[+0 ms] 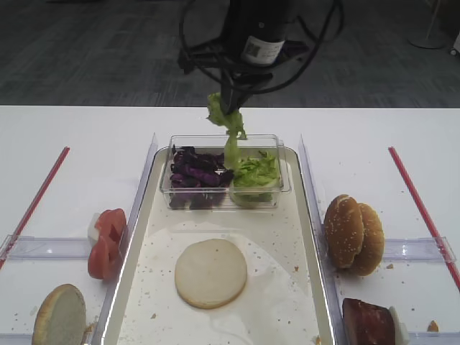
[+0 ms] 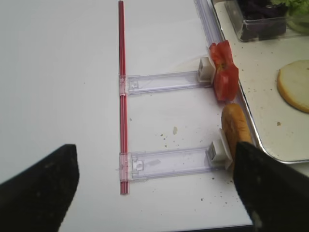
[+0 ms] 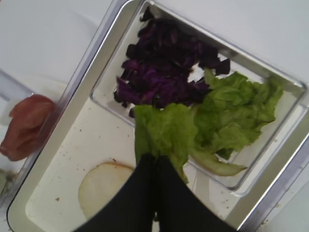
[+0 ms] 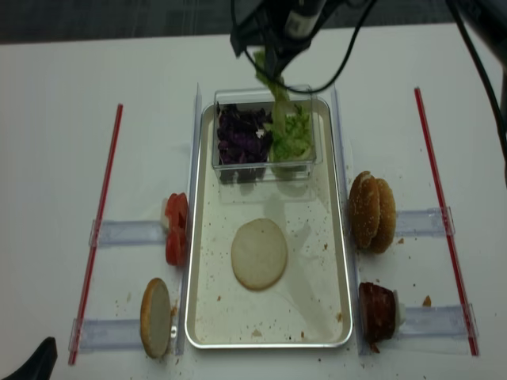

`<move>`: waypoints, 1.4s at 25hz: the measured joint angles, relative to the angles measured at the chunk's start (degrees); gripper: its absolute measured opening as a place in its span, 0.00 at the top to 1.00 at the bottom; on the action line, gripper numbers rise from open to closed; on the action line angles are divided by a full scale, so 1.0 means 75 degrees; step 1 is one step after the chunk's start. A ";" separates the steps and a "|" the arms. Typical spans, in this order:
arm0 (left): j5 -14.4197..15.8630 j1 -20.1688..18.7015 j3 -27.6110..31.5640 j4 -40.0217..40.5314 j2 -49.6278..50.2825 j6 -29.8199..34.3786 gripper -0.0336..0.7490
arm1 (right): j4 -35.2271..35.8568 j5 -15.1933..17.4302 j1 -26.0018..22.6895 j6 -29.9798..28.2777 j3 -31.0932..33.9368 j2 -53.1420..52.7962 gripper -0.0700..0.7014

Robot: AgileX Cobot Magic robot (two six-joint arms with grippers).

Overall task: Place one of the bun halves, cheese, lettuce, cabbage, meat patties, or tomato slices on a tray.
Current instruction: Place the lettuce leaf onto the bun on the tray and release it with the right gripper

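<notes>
My right gripper (image 1: 231, 100) hangs above the back of the tray (image 1: 280, 287), shut on a ruffled green lettuce leaf (image 1: 228, 123) that dangles over a clear tub. In the right wrist view the fingertips (image 3: 149, 162) pinch the leaf (image 3: 161, 130). The tub holds purple cabbage (image 1: 195, 172) and more lettuce (image 1: 256, 172). A pale bun half (image 1: 210, 273) lies cut face up on the tray floor. My left gripper (image 2: 157, 193) stands open over bare table to the left. Tomato slices (image 1: 106, 241), sesame bun halves (image 1: 352, 233) and a meat patty (image 1: 366, 322) sit beside the tray. No cheese is in view.
Another bun half (image 1: 59, 316) stands on edge at the front left. Clear plastic holders (image 2: 164, 82) and red strips (image 1: 36, 201) lie on both sides of the tray. The white table's front edge is near the left gripper.
</notes>
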 joint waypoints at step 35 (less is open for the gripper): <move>0.0000 0.0000 0.0000 0.0000 0.0000 0.0000 0.19 | 0.0347 -0.0101 0.1297 -0.0050 0.2846 -0.0610 0.85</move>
